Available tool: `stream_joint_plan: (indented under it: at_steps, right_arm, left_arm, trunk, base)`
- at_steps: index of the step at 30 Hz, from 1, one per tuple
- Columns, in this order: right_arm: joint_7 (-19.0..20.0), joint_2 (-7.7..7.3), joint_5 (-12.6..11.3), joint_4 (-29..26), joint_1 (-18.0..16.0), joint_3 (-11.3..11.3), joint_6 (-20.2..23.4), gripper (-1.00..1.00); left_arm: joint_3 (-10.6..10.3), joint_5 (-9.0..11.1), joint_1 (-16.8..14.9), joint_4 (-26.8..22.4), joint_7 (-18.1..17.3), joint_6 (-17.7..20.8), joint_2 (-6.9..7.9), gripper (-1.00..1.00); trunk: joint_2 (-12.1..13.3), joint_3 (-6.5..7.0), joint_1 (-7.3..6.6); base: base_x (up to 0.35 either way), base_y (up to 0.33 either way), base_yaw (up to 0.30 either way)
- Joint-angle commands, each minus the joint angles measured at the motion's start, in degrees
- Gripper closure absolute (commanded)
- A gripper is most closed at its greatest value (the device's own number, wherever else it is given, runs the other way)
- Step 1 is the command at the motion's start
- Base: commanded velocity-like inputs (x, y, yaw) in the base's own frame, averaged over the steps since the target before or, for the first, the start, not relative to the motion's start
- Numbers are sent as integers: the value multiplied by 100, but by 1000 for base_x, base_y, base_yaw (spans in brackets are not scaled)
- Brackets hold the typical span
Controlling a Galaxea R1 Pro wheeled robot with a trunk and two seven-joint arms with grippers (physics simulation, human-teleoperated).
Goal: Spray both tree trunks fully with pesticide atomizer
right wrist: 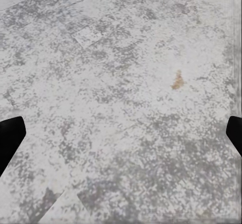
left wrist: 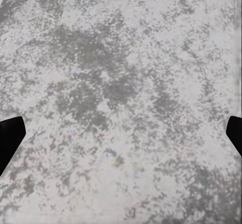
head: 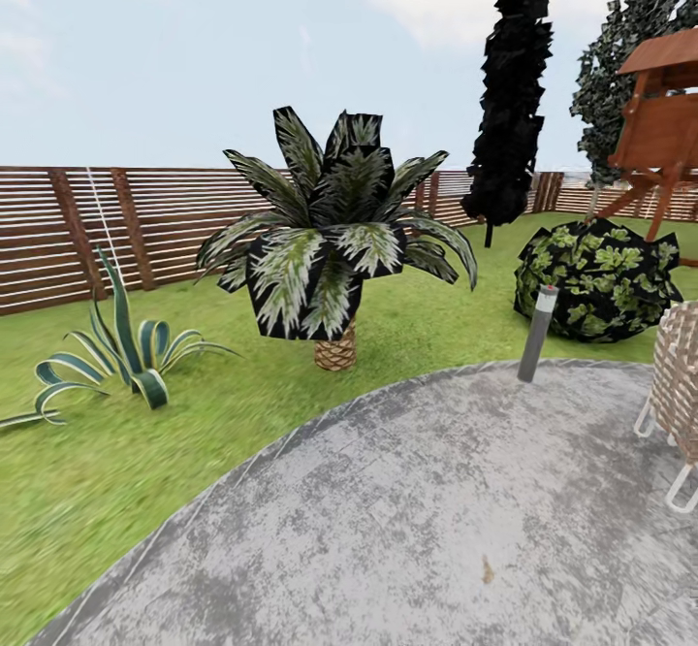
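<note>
The head view looks across a rounded patch of grey stone paving [head: 427, 510] whose curved edge runs from the near left up to a short grey bollard light [head: 538, 332] standing right at its far rim; beyond that edge lies the grass lawn [head: 107, 462]. The paving itself is open and bare apart from a small brown fleck [head: 488, 569], while a wicker chair [head: 679, 384] with white legs crowds its right edge. On the lawn, a short palm [head: 334, 239] with a scaly trunk stands just past the paving's far edge, a striped agave [head: 121, 350] sits well to the left near the slatted wooden fence [head: 145, 224], and a round leafy bush [head: 596, 277] sits behind the bollard. Further back rise a dark narrow cypress [head: 509, 93] and a wooden play tower [head: 664, 122] at the right edge, with a tree's leafy crown [head: 620, 54] behind it. The atomizer cannot be made out anywhere. The left gripper [left wrist: 121, 135] hangs over mottled paving with fingertips [left wrist: 10, 138] spread wide and nothing between them; the right gripper [right wrist: 121, 135] is likewise spread wide, holding nothing, above paving bearing the same brown fleck [right wrist: 177, 80]
</note>
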Motion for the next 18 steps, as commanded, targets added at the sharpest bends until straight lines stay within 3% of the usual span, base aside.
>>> stream_joint_plan:
  at_steps: [1,9,18]
  right_arm:
    - [5,-6,1,6,-5,5,-18,-100]
    - [-11,-16,4,14,-5,-7,-18,-100]
    - [-41,-37,-14,9,-5,-26,-18,-100]
  left_arm:
    - [8,4,-2,9,-1,-21,-8,-100]
    - [38,8,-2,8,3,-27,12,-100]
    - [276,-3,-2,7,4,-25,19,-100]
  trunk:
    - [-3,-6,0]
    - [-3,-6,0]
    - [-3,-6,0]
  base:
    - [0,0,-252]
    - [0,0,-265]
    - [0,0,-271]
